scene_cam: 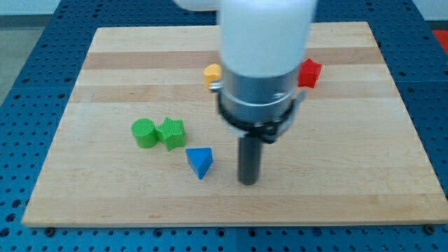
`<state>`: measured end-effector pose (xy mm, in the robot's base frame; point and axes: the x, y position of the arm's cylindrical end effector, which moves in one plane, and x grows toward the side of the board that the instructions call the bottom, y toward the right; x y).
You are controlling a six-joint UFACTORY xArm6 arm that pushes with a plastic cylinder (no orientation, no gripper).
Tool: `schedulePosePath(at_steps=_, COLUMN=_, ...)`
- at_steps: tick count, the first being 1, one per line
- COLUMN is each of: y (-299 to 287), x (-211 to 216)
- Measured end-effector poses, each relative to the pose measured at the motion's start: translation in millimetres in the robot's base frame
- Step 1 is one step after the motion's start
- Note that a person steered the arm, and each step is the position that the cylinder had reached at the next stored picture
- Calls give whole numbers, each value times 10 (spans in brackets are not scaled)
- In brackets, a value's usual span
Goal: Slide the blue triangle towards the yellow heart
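The blue triangle [200, 162] lies on the wooden board, left of centre and near the view's bottom. My tip [248, 182] rests on the board just to the right of the blue triangle, a short gap apart from it. A yellow block [212, 73] peeks out at the left edge of the arm, toward the view's top; part of it is hidden behind the arm, so its shape cannot be made out.
A green cylinder [145, 133] and a green star-like block [171, 133] sit side by side, up and left of the blue triangle. A red block [309, 73] shows at the arm's right side. The wooden board [105, 70] lies on a blue mat.
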<state>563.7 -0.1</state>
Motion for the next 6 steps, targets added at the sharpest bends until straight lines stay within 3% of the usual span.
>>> schedulePosePath(at_steps=1, y=-443, x=-63)
schedulePosePath(at_steps=4, y=-997, x=38)
schedulePosePath(at_steps=6, y=-919, x=-24)
